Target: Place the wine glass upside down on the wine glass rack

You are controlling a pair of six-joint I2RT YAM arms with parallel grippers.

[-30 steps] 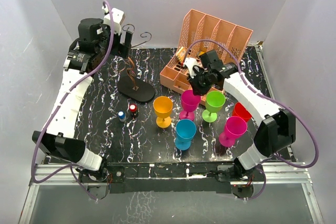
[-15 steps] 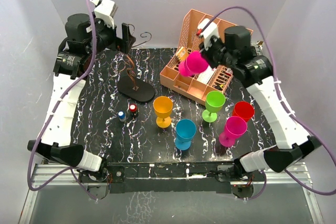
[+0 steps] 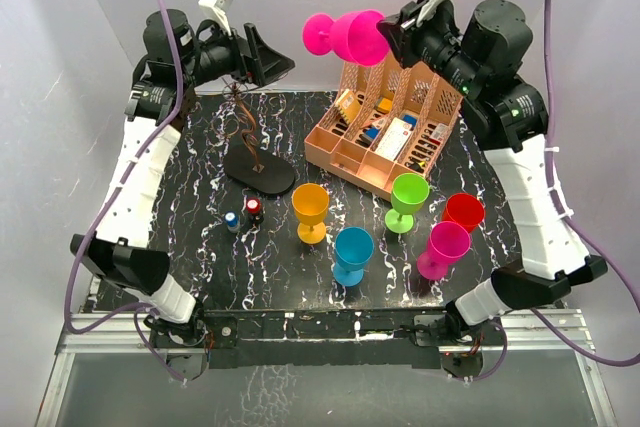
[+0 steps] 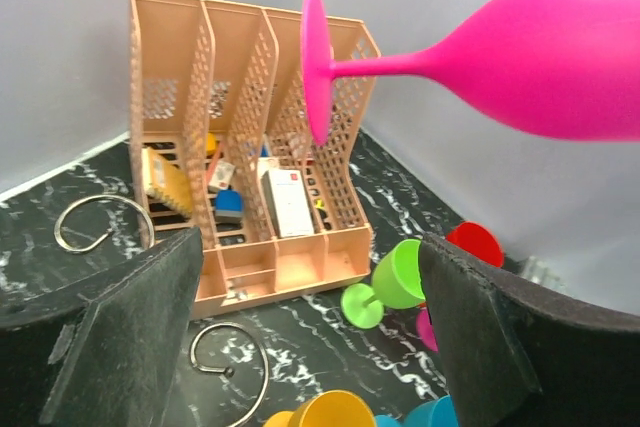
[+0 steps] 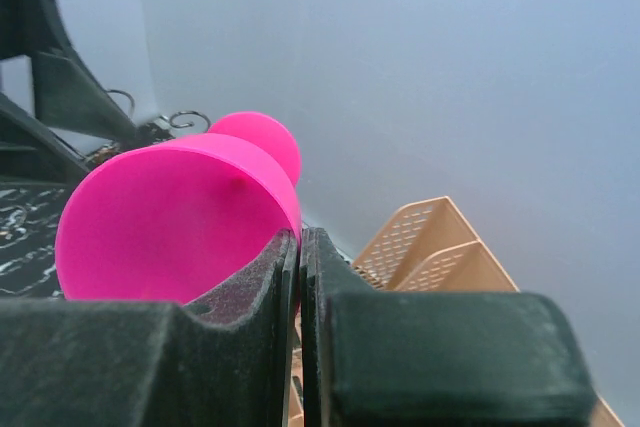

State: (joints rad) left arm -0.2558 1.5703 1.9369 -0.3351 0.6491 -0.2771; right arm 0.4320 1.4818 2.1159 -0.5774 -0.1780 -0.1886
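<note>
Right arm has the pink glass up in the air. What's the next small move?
Probably ease the left gripper toward the stem of the glass. The right gripper pinches only the rim, holding it sideways, foot facing the open left gripper with a gap between. The rack stands near the left gripper.

**Top view**
- The rim of the wine glass (image 3: pixel 345 35) is covered by the right gripper (image 3: pixel 395 39); the contact point cannot be seen.
- The upper curls of the rack (image 3: pixel 245 137) are partly hidden behind the left gripper (image 3: pixel 268 59).
- The contents of the organiser (image 3: pixel 432 82), the small blue object (image 3: pixel 231 220) and the small red object (image 3: pixel 253 207) are too small to identify.
- The stem of the red glass (image 3: pixel 463 212) is hidden behind the pink glass on the table (image 3: pixel 447 244).

**Left wrist view**
- The wine glass (image 4: pixel 560 57) bowl runs off the right edge.
- The rack (image 4: pixel 100 222) shows two curls only.
- The orange glass (image 4: pixel 320 412) and blue glass (image 4: pixel 440 415) are cut by the bottom edge.

**Right wrist view**
- The fingers (image 5: pixel 230 347) cover the lower part of the wine glass (image 5: pixel 170 217); its stem is hidden behind the bowl.
- The organiser (image 5: pixel 440 247) is cut off by the right finger.
</note>
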